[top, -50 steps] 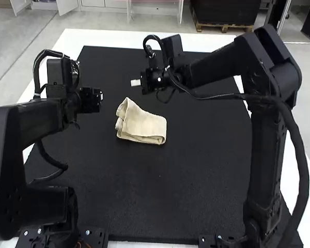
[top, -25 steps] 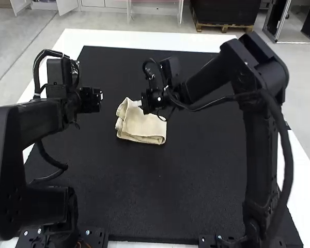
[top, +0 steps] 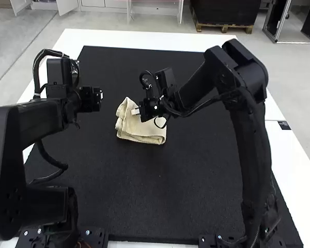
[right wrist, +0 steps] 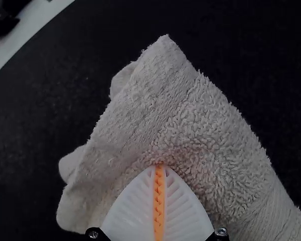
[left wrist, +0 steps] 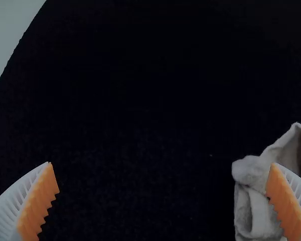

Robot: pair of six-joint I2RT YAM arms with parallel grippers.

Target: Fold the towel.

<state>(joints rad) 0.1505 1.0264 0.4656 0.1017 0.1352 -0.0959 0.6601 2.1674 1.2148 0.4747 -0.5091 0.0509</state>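
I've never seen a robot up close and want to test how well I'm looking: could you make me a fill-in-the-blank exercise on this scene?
The mat under the towel is ____ in colour.
The pads on the fingers are ____ in colour.
The gripper over the towel is the robot's ____ one.
The other gripper is not shut but ____.

Missing words: black; orange; right; open.

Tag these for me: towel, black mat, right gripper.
Towel (top: 142,132): high view, on its near half.
Black mat (top: 160,191): high view, on the bare stretch nearer the camera than the towel.
Right gripper (right wrist: 159,166): right wrist view, at the fingertips, where the two fingers meet.
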